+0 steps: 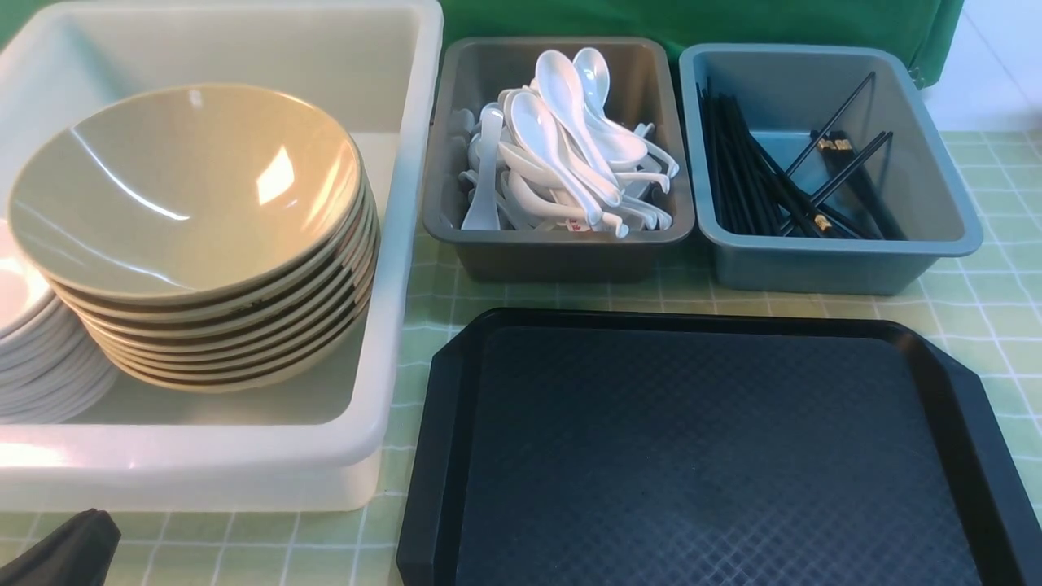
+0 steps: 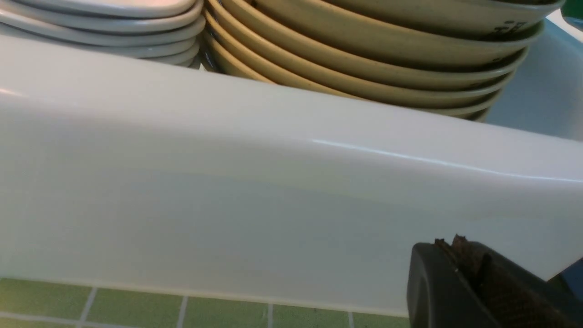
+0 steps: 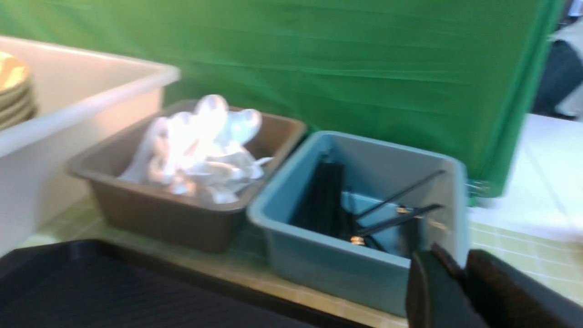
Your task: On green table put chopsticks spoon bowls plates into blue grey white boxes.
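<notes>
A: On the pale green gridded table, three plastic tubs stand behind and to the left of a black textured tray; the large white tub is at the robot's left, the dark grey tub in the middle, the dull blue tub at the right.

B: And the contents?

A: A stack of wide beige-olive bowls with dark rims sits tilted inside the white tub; beside it, at the frame's left edge, a pile of small glossy white plates; glossy white soup spoons are heaped in the grey tub; long thin black chopsticks lie in the blue one, a few leaning across toward its far right corner; the tray looks bare.

B: The claws?

A: The left claw hangs low just outside the white tub's near wall, its dark fingers pressed together on nothing; a dark corner of that arm shows at the bottom left of the front view; the right claw, blurred, is high up in front of the blue tub, its two fingers close together with only a slit between them and nothing seen in the grip; the front view does not show it.
</notes>
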You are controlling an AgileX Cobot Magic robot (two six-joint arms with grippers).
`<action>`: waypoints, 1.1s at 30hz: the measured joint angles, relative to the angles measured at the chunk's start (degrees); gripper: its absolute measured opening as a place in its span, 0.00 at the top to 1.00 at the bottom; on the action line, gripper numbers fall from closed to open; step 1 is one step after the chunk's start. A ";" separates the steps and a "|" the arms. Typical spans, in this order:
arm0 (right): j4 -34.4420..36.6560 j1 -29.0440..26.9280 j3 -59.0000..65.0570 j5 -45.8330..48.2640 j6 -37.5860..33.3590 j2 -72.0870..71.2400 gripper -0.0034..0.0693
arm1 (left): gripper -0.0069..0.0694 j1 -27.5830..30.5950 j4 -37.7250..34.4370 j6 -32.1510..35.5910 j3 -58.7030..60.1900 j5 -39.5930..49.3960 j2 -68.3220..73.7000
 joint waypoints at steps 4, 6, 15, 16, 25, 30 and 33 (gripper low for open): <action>0.00 -4.74 0.00 0.00 0.00 -0.38 0.80 | 0.91 0.00 0.00 0.00 0.00 -0.01 0.00; 0.00 -7.47 0.00 0.00 -0.19 -1.04 0.80 | 0.91 0.00 0.00 0.00 0.00 -0.01 0.00; 0.00 -12.90 0.09 5.65 -6.72 -6.58 0.79 | 0.91 0.00 -0.07 0.00 0.00 -0.06 0.00; 0.00 -12.90 0.66 11.06 -9.59 -8.18 0.79 | 0.91 0.00 -0.07 0.00 0.00 -0.06 0.00; -0.20 -12.21 14.33 19.93 -12.38 -12.62 0.77 | 0.91 0.00 -0.14 0.00 0.00 -0.06 0.00; -0.06 -8.87 15.50 15.57 -7.83 -12.69 0.77 | 0.91 0.00 -0.19 0.00 0.01 -0.17 0.00; -0.06 -8.02 15.56 15.20 -3.22 -12.69 0.77 | 0.91 0.00 -0.19 0.00 0.01 -0.17 0.00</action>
